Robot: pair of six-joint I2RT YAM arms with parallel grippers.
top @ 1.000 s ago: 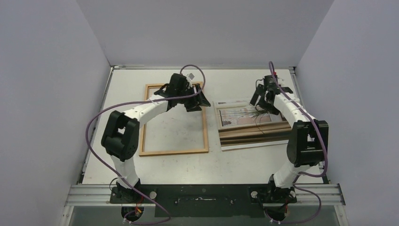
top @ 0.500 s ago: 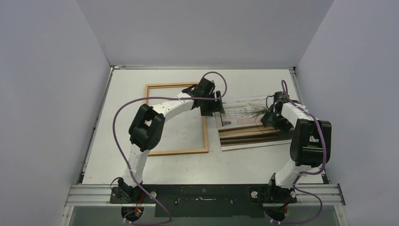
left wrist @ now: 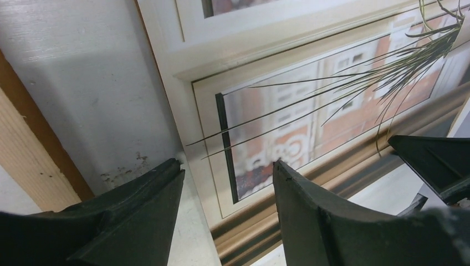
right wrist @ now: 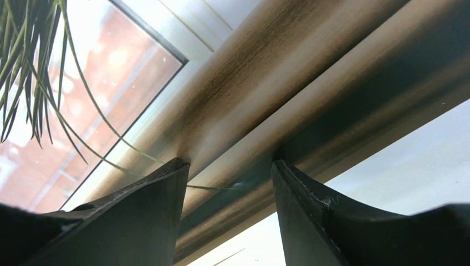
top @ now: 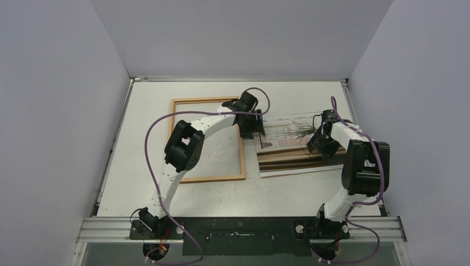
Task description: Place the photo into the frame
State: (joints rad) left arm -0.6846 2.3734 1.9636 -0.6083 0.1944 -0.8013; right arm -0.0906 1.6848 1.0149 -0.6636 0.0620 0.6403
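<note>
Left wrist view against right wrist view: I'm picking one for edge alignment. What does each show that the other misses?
Left wrist only: the frame with its wooden rail, bare table, and the left edge of the photo. Right wrist only: the print's brown sill band close up, with a white strip below it. Both: the printed plant leaves, seen past parted fingers, the left fingers and right fingers.

Photo (top: 285, 156): beige-brown, green grass blades, orange-red window view; frame (top: 205, 179): orange-brown wood.
</note>
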